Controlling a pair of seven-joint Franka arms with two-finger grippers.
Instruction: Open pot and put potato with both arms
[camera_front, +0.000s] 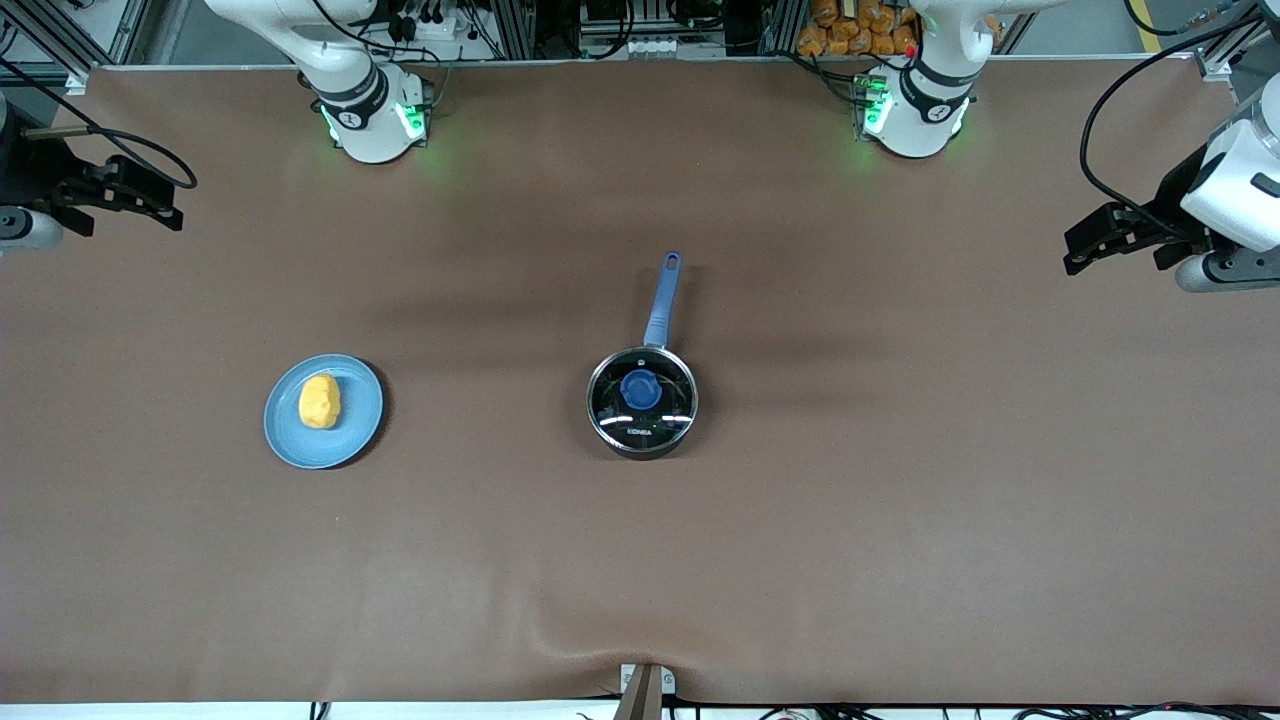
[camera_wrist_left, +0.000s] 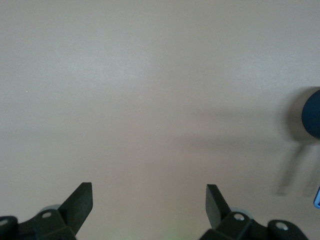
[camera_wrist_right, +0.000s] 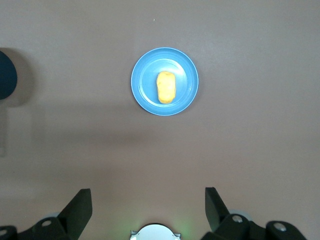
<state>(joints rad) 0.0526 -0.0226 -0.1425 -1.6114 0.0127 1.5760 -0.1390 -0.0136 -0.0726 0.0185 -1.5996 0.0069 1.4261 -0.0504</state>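
The black pot stands mid-table with its glass lid and blue knob on. Its blue handle points away from the front camera, toward the arms' bases. The yellow-orange potato lies on a light-blue plate toward the right arm's end of the table. The right wrist view shows the potato from high above. My left gripper is raised over the table's left-arm end, open and empty. My right gripper is raised over the right-arm end, open and empty.
A brown cloth covers the whole table. The two arm bases stand at the edge farthest from the front camera. A dark sliver of the pot shows at the edge of the left wrist view and the right wrist view.
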